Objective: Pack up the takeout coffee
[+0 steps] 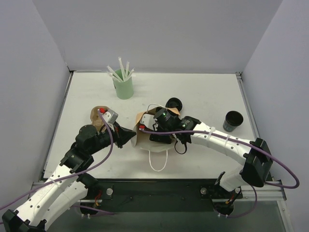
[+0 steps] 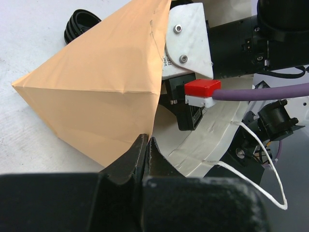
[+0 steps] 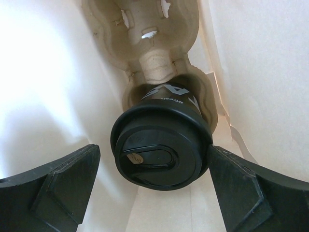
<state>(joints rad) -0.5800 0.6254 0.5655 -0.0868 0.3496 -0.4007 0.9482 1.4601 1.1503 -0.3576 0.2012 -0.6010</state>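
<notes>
The takeout coffee (image 3: 161,150), a black cup with its black lid on, sits in one socket of a brown pulp carrier (image 3: 159,29) inside the brown paper bag (image 1: 144,126). My right gripper (image 3: 153,154) reaches into the bag and is open, one finger on each side of the lid. The right finger (image 3: 236,183) is at the lid's rim and the left finger (image 3: 63,179) stands apart from it. My left gripper (image 2: 146,142) is shut on the bag's (image 2: 96,82) open edge. From above, the cup is hidden by the right wrist (image 1: 164,120).
A second black cup (image 1: 233,121) without a lid stands at the right. A black round piece (image 1: 174,103) lies just behind the bag. A mint-green cup of white straws (image 1: 123,87) stands at the back. The bag's white handle (image 1: 158,162) lies toward the near edge.
</notes>
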